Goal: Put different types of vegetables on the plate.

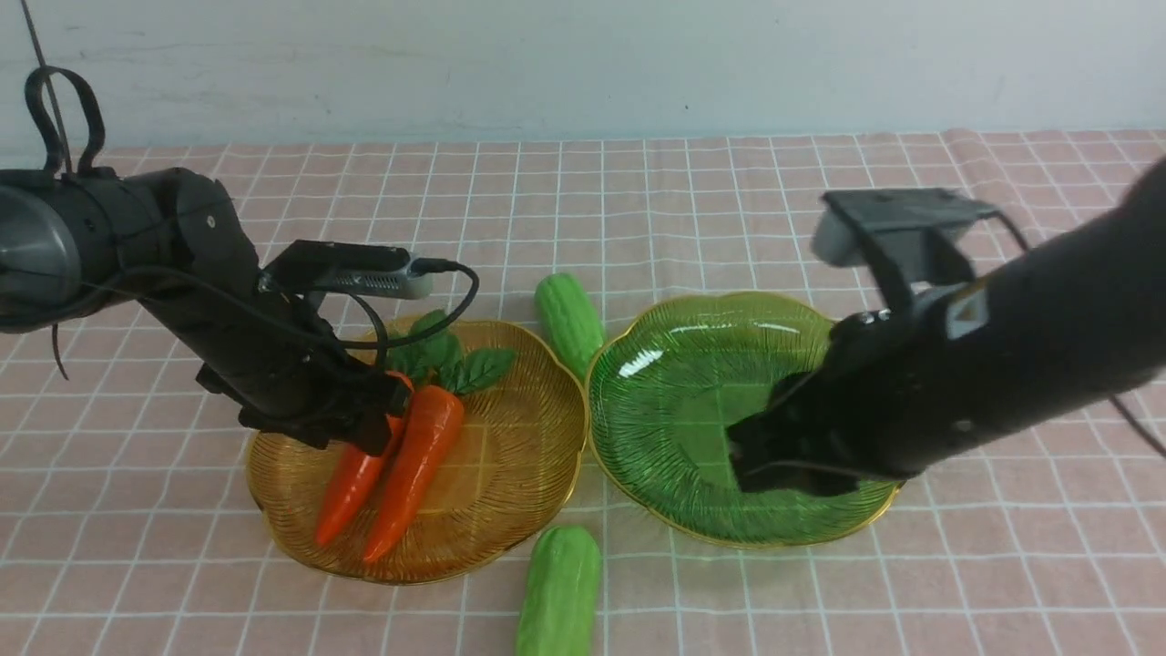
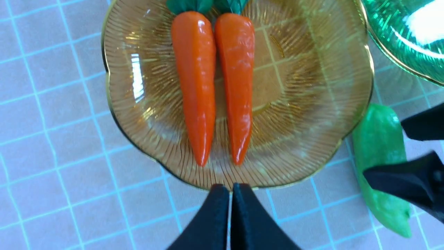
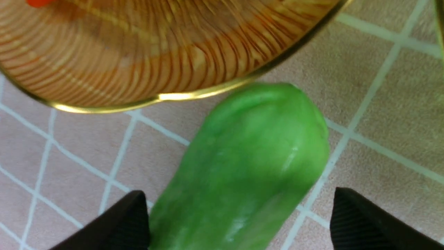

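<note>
Two orange carrots (image 1: 414, 465) with green tops lie side by side on the amber plate (image 1: 519, 474); both also show in the left wrist view (image 2: 215, 86). My left gripper (image 1: 373, 435) hovers over the carrots' upper ends, shut and empty (image 2: 230, 190). One light green gourd (image 1: 569, 319) lies on the cloth between the two plates at the back. The other gourd (image 1: 560, 592) lies in front of the amber plate. My right gripper (image 1: 751, 460) is open, and its fingers straddle this front gourd (image 3: 249, 149) from above without touching it. The green plate (image 1: 692, 364) holds nothing.
A pink checked cloth (image 1: 1002, 592) covers the table. The amber plate's gold rim (image 3: 194, 95) lies just beyond the front gourd's end. The right arm's fingers (image 2: 412, 177) show over that gourd in the left wrist view. A pale wall runs behind.
</note>
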